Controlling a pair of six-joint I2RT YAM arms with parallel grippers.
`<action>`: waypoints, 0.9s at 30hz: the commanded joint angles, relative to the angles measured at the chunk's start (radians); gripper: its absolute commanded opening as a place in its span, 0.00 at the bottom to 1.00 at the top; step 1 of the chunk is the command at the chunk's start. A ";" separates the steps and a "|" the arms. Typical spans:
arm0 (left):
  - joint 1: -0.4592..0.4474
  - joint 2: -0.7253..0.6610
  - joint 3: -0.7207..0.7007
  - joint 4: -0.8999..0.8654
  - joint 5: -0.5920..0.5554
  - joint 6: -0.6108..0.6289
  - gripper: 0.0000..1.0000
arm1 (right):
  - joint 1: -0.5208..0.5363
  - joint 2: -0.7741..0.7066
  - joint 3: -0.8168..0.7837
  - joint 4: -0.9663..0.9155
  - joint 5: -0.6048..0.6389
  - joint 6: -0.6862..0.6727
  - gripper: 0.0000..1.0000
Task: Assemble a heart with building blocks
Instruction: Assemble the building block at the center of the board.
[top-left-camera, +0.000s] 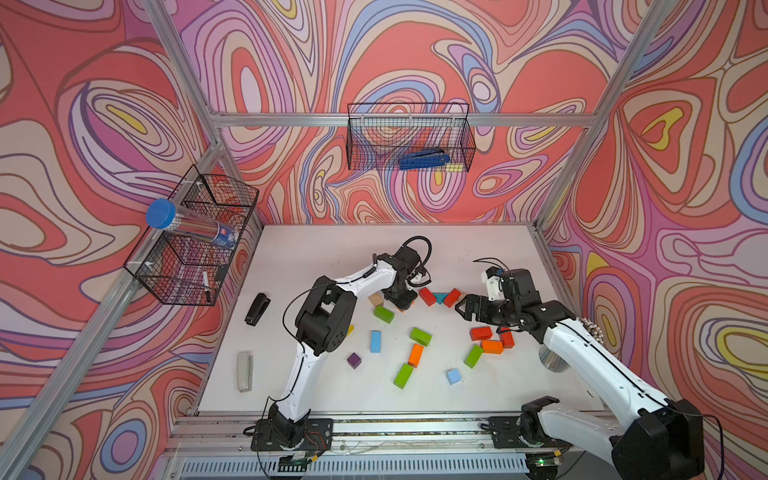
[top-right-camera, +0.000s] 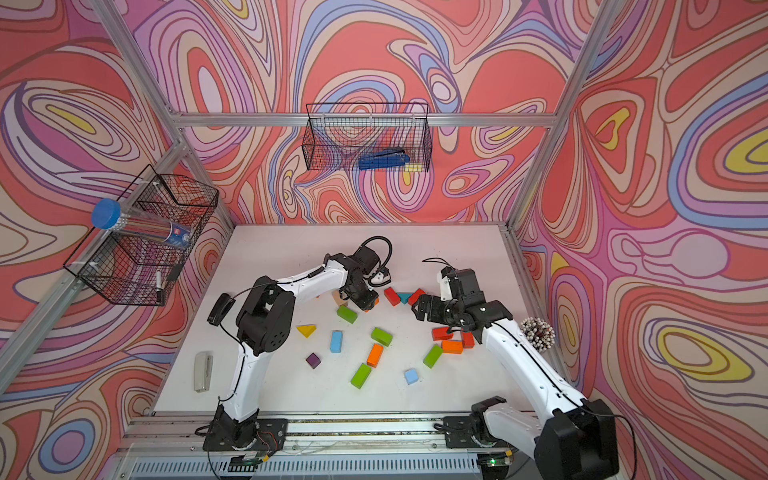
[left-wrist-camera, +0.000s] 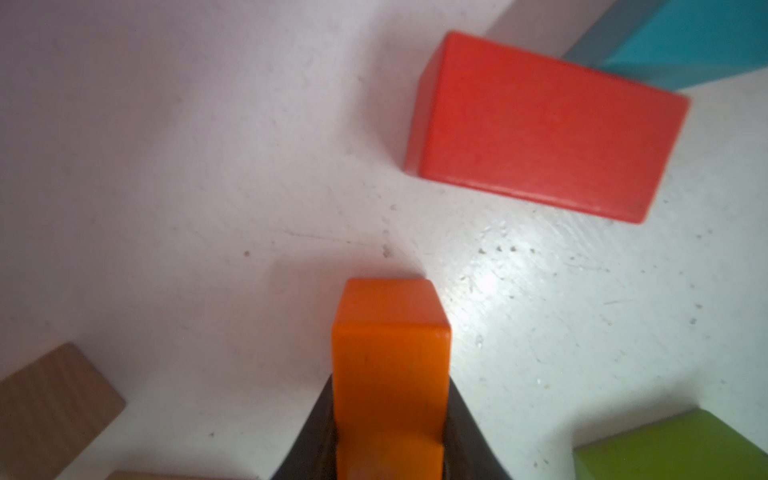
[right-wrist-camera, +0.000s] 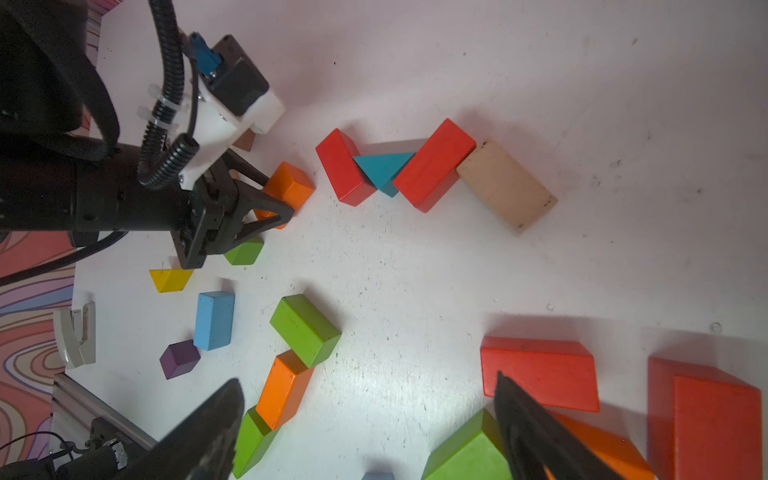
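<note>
Left wrist: bare table (left-wrist-camera: 187, 145) separates orange block (left-wrist-camera: 390, 374) from red brick (left-wrist-camera: 540, 129).

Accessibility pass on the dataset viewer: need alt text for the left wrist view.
The left end effector is shut on an orange block, seen end-on against the white table. A red brick lies just ahead with a teal block beyond it; a plain wood block and a green block sit at the frame's edges.
</note>
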 joint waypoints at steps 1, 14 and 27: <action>-0.010 0.027 0.028 -0.051 0.010 0.044 0.12 | 0.006 0.003 -0.008 0.007 0.013 -0.011 0.95; -0.028 0.068 0.082 -0.035 -0.026 0.055 0.14 | 0.005 0.009 -0.005 0.002 0.013 -0.011 0.95; -0.054 0.110 0.136 -0.054 -0.067 0.081 0.15 | 0.006 0.016 -0.005 0.004 0.013 -0.011 0.95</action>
